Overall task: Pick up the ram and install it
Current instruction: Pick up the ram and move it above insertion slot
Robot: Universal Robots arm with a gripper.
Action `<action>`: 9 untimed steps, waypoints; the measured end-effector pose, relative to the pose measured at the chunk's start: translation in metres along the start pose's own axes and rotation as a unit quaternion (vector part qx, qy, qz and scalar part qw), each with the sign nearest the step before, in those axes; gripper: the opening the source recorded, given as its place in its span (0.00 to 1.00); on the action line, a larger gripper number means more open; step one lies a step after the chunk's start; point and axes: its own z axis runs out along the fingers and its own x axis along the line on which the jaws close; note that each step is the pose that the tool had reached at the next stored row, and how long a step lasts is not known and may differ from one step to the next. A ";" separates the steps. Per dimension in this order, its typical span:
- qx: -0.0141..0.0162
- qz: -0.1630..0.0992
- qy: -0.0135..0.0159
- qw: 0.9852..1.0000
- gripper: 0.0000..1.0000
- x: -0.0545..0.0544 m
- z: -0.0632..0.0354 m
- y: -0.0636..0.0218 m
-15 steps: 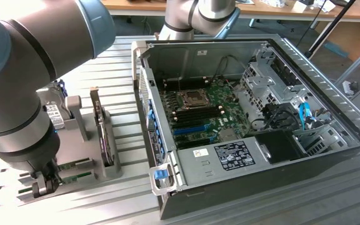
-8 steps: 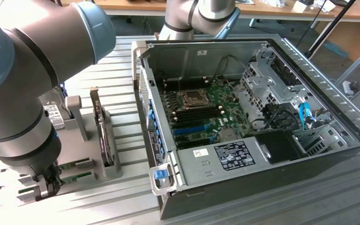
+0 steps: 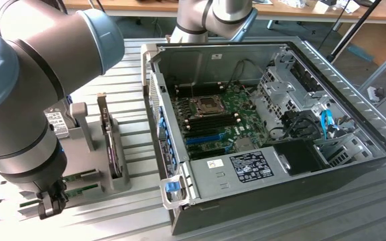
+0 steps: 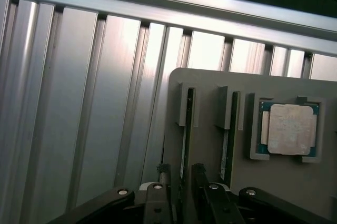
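**Gripper** (image 4: 180, 171): fingers (image 4: 163, 175) stand apart, one on each face of the ram (image 4: 185, 129). A thin gap shows on both sides and nothing is clamped. In the exterior view the gripper (image 3: 51, 202) sits low at the near end of the holder (image 3: 89, 150), at the exterior view's left.

**Ram:** on edge in a holder slot, flanked by raised guide blocks.

**Second ram** (image 4: 228, 134): in the parallel slot just beside the first, not touching it. One finger stands in the lane between the two sticks, and that lane is narrow.

**Holder edge:** the plate's border runs close along the outer side of the straddled ram. Past it lies bare ribbed table (image 4: 79, 103), open as far as a raised rail.

**From the wrist view:**
- CPU (image 4: 289, 129), lying flat in a square recess on the far side of the second ram.

**From the exterior view:**
- Card (image 3: 103, 135), upright on the holder.
- Case (image 3: 226, 57), lid off, at the exterior view's right. It is well apart from the holder, with a strip of table between them.
- Motherboard (image 3: 243, 118) inside the case.
- Socket (image 3: 205, 105) on the motherboard.
- Black slots (image 3: 213, 122) just beside the socket, walled in by the case sides.
- Arm (image 3: 32, 75), crossing the foreground and covering part of the holder.
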 end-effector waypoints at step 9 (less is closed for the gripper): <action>0.000 0.000 -0.001 1.000 0.30 0.000 0.0030 -0.0001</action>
